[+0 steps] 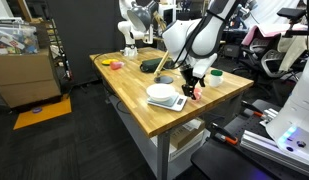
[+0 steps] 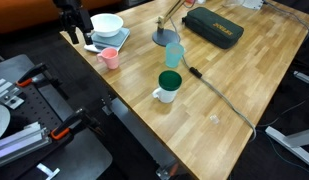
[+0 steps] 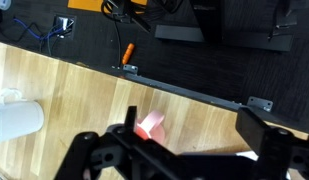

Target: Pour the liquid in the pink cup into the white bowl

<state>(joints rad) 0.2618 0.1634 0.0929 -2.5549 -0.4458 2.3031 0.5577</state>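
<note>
One pink cup (image 2: 110, 58), one white bowl (image 2: 106, 22), one gripper (image 3: 186, 125) spread wide.

Even indoor light, soft shadows, coarse small frames.

In both exterior views the wooden table (image 1: 134, 85) (image 2: 234, 80) is lit evenly, seemingly from above, and the shadows on its top are faint and soft-edged. Beneath the tabletop, at lower centre, the picture sinks into deep shade. White surfaces burn out: the robot arm (image 1: 199, 35) at upper centre and the white bowl (image 1: 160, 92) lose most of their shading. In the wrist view the gripper (image 3: 184, 135) along the bottom edge is a dark, out-of-focus mass, and the pink cup (image 3: 151, 125) behind it shows as a blurred, glowing patch. Fine detail smears everywhere.
</note>
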